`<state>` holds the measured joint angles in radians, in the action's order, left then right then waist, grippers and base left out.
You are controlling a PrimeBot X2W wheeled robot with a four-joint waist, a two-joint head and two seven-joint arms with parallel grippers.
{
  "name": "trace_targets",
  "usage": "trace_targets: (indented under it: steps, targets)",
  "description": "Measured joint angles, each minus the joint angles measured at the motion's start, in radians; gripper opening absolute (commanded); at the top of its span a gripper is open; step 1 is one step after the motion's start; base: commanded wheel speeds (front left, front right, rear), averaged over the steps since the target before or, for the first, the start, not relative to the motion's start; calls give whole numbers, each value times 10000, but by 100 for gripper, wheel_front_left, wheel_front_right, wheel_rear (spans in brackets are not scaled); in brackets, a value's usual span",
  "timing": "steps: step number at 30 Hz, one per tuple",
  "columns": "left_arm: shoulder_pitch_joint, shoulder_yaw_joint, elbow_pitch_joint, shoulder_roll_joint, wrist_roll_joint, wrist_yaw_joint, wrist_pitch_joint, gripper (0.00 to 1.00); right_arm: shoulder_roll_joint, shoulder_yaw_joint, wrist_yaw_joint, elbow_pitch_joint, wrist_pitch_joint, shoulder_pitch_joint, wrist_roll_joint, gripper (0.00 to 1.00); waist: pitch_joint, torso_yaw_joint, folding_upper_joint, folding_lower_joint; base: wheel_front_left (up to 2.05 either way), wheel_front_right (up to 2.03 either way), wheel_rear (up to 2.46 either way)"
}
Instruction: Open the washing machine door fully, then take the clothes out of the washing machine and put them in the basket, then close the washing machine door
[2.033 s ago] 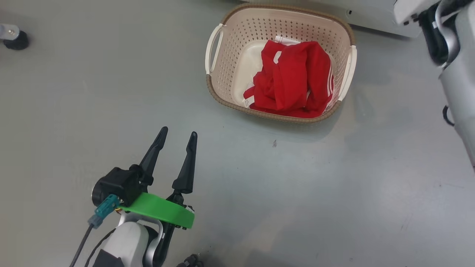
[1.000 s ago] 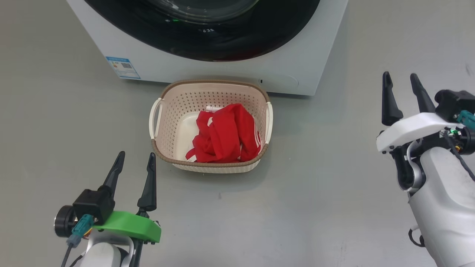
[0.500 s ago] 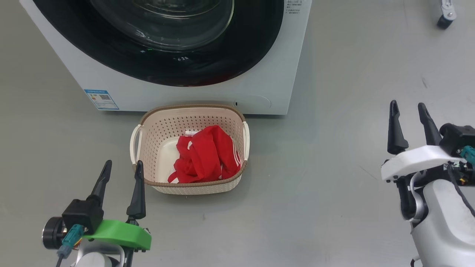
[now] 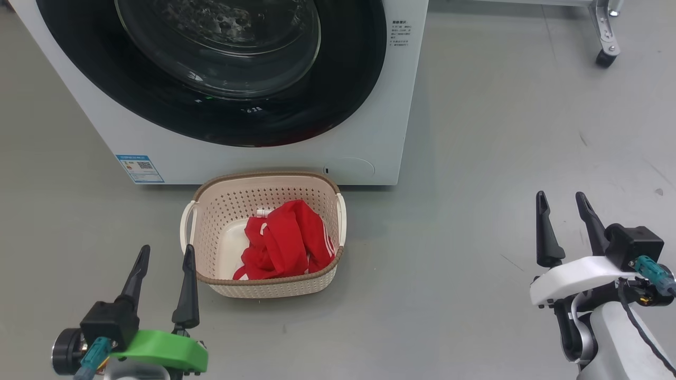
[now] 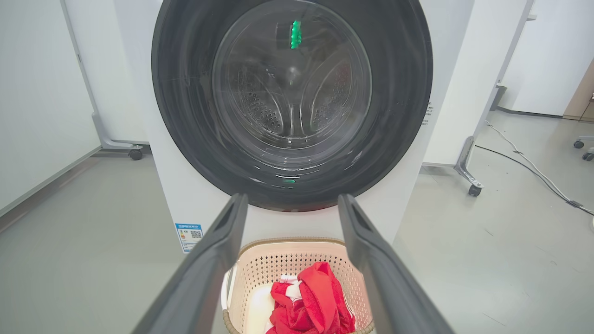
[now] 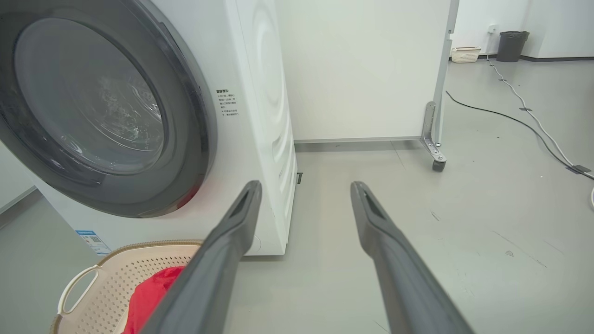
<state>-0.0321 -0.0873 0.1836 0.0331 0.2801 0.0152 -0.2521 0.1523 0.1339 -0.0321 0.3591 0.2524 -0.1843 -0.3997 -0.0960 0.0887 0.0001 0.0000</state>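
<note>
**Operator:** What did the shot catch, biggest first?

**Spotter:** The washing machine (image 4: 369, 132) stood square before you, a white box. The washing machine door (image 4: 343, 79) lay flush against its front, glossy black around a glass dome (image 4: 222, 47). It looked hard, slick and heavy on its hinge. You would have taken it at the outer edge, never on the glass.

**Operator:** And the load?

**Spotter:** The basket (image 4: 264, 177) sat on the floor (image 4: 449, 295) just in front of the machine. It was stiff perforated plastic, light by the look of it, and best gripped by a white side handle (image 4: 185, 227). The clothes (image 4: 285, 245) lay bunched inside it, toward your right. They looked soft, limp and light, so a pinch on a raised fold would have served. Your left gripper (image 4: 166, 249) hung just beside the basket's near corner. Your right gripper (image 4: 560, 196) hung well apart from it. Both had their fingers spread, with nothing between them.
</note>
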Motion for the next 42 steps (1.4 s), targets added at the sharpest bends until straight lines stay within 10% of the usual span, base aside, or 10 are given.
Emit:
trace_targets:
  steps: [23, 24, 42]
  targets:
    - [395, 201, 0, 4, -267, 2, 0, 100, -451, -261, 75, -625, 0, 1077, 782, 100, 312, -54, 0, 0, 0, 0, 0]
    - [398, 192, -19, 4, -259, 79, 0, 0, -464, -282, 75, -640, 0, 1105, 790, 0, 313, -55, 0, 0, 0, 0, 0]
    - [624, 274, 859, -196, 817, 125, 391, 0, -807, -577, 25, 201, -441, 1632, -309, 0, 378, -138, 0, 0, 0, 0, 0]
